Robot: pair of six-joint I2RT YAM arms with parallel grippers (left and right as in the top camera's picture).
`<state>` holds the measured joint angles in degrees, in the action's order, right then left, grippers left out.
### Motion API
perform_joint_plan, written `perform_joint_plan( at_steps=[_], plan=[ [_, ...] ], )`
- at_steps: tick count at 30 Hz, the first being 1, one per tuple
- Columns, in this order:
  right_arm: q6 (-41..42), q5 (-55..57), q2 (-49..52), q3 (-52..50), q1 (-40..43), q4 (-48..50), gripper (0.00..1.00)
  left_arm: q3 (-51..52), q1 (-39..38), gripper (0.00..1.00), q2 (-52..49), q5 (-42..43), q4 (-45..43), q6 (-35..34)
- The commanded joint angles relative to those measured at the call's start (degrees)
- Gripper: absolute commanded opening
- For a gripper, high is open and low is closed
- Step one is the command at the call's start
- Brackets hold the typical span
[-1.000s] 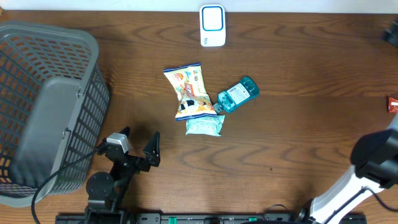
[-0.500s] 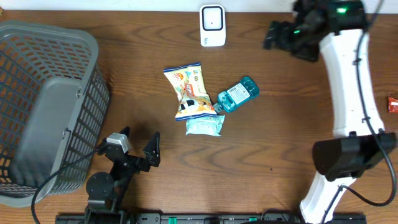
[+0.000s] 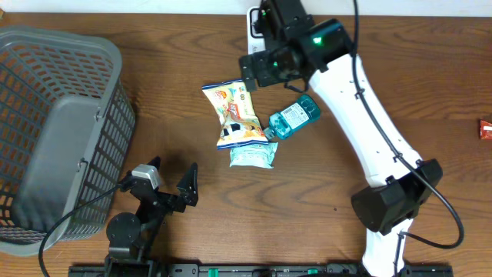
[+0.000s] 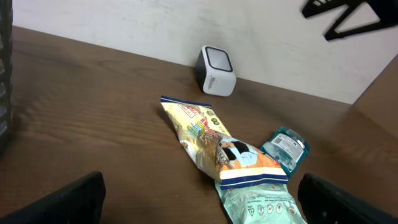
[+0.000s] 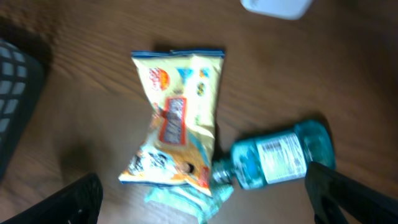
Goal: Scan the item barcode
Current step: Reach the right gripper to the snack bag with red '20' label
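Observation:
Three items lie together mid-table. A yellow snack bag (image 3: 234, 115) (image 4: 211, 134) (image 5: 177, 118) overlaps a mint-green pouch (image 3: 252, 156) (image 4: 261, 202) (image 5: 186, 198). A teal bottle (image 3: 294, 117) (image 4: 285, 146) (image 5: 280, 155) lies on its side, its cap end against them. The white barcode scanner (image 3: 265, 48) (image 4: 216, 62) (image 5: 277, 6) stands at the back edge, partly covered by the right arm overhead. My right gripper (image 3: 267, 77) (image 5: 211, 205) hovers open above the bag and bottle, holding nothing. My left gripper (image 3: 169, 188) (image 4: 202, 205) rests open near the front, facing the items.
A grey mesh basket (image 3: 54, 131) (image 5: 12, 93) fills the left side. A small red object (image 3: 485, 128) sits at the right table edge. The white right arm (image 3: 369, 131) stretches diagonally from the front right to the back middle.
The right arm has swung in from the far right, along the back of the table, and now hangs over the items. The left arm and the items have not moved.

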<state>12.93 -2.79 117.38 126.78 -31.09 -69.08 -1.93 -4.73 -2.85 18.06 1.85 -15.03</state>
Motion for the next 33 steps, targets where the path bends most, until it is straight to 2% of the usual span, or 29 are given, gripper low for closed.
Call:
perform_joint_plan(
  at_steps=[1,7,9,14,19,21,25,26,28,29,30,31,33],
  plan=[
    [-1.31,6.25,4.72,-1.03,-3.76,2.43,0.99,1.57,-0.22,0.99,0.31,0.33,0.81,-0.09],
    [-4.42,18.38,14.86,-1.03,-10.97,8.50,0.99,1.57,-0.22,0.99,0.31,0.33,0.81,-0.09],
    [-4.90,18.99,17.92,-1.03,-12.59,9.94,0.99,1.57,-0.22,0.99,0.31,0.33,0.81,-0.09],
    [-6.88,24.83,23.15,-1.03,-15.96,9.62,0.99,1.57,-0.22,0.99,0.31,0.33,0.81,-0.09],
    [-7.02,35.23,26.97,-1.03,-17.64,9.60,0.99,1.57,-0.22,0.99,0.31,0.33,0.81,-0.09],
    [-6.99,35.41,28.81,-1.03,-16.90,8.98,0.95,1.57,-0.22,0.99,0.31,0.33,0.81,-0.09],
    [-6.58,35.01,30.88,-1.03,-16.50,5.18,0.64,1.57,-0.22,0.99,0.31,0.33,0.81,-0.09],
    [-6.58,34.99,30.88,-1.03,-16.52,4.63,0.60,1.57,-0.22,0.99,0.31,0.33,0.81,-0.09],
    [-6.56,33.62,30.88,-1.01,-16.59,2.43,0.33,1.57,-0.22,0.99,0.31,0.33,0.81,-0.09],
    [-6.56,32.28,30.88,-1.01,-16.59,1.79,0.26,1.57,-0.22,0.99,0.31,0.33,0.81,-0.09],
    [-6.23,29.59,30.88,-1.01,-16.57,0.90,0.10,1.57,-0.22,0.99,0.31,0.33,0.81,-0.09],
    [-4.87,27.17,30.88,-1.01,-16.28,0.24,0.01,1.57,-0.22,0.99,0.31,0.33,0.81,-0.07],
    [-3.98,20.72,30.16,0.04,-15.43,-1.46,0.01,1.57,-0.22,0.99,0.31,0.33,0.81,-0.09]
  ],
)
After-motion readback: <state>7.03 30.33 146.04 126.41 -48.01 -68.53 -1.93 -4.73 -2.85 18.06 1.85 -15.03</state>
